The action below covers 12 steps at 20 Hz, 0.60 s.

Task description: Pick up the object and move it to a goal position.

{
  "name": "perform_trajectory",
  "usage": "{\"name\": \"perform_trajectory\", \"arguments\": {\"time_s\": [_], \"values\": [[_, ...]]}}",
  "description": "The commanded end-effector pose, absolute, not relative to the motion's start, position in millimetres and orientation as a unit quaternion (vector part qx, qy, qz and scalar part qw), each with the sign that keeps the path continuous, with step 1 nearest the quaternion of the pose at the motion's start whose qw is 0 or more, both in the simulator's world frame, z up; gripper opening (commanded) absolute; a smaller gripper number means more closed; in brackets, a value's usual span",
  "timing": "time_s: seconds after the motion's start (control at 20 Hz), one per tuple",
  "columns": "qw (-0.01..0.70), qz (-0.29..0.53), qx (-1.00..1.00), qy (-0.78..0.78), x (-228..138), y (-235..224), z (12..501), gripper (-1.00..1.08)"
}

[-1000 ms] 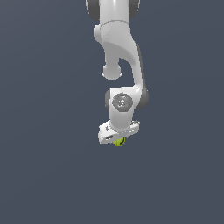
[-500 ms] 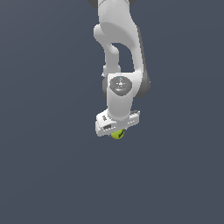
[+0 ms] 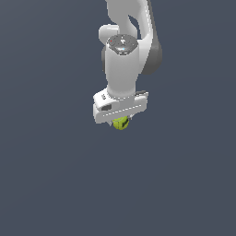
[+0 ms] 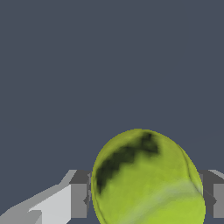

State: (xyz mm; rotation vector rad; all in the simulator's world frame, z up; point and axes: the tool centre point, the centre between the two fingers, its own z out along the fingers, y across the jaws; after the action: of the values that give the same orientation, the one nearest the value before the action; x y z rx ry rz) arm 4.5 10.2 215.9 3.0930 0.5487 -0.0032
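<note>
Ball [image 4: 146, 179] yellow-green, with a dark jagged curved mark and a paler whitish band. Hand [image 3: 120, 120] white; finger pads [image 4: 81, 192] dark grey over lighter grey. Arm [image 3: 122, 64] white, shaded grey; background plain slate blue-grey.

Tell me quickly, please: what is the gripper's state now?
Gripper: shut on the ball, its jaws pressing the ball's two sides.

Ball [image 3: 120, 123] partly hidden beneath the gripper [image 3: 120, 120]. Arm [image 3: 124, 50] cut off at the exterior view's top edge. Ball's [image 4: 146, 179] underside cropped in the wrist view.
</note>
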Motion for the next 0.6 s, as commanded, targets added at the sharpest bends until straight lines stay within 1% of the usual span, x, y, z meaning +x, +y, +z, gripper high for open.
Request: {"name": "perform_trajectory", "arguments": {"time_s": [0.0, 0.55], "values": [[0.000, 0.000, 0.985, 0.175, -2.6, 5.9, 247.2, -1.00], [0.000, 0.000, 0.985, 0.175, -30.8, -12.7, 376.8, -1.00]]}}
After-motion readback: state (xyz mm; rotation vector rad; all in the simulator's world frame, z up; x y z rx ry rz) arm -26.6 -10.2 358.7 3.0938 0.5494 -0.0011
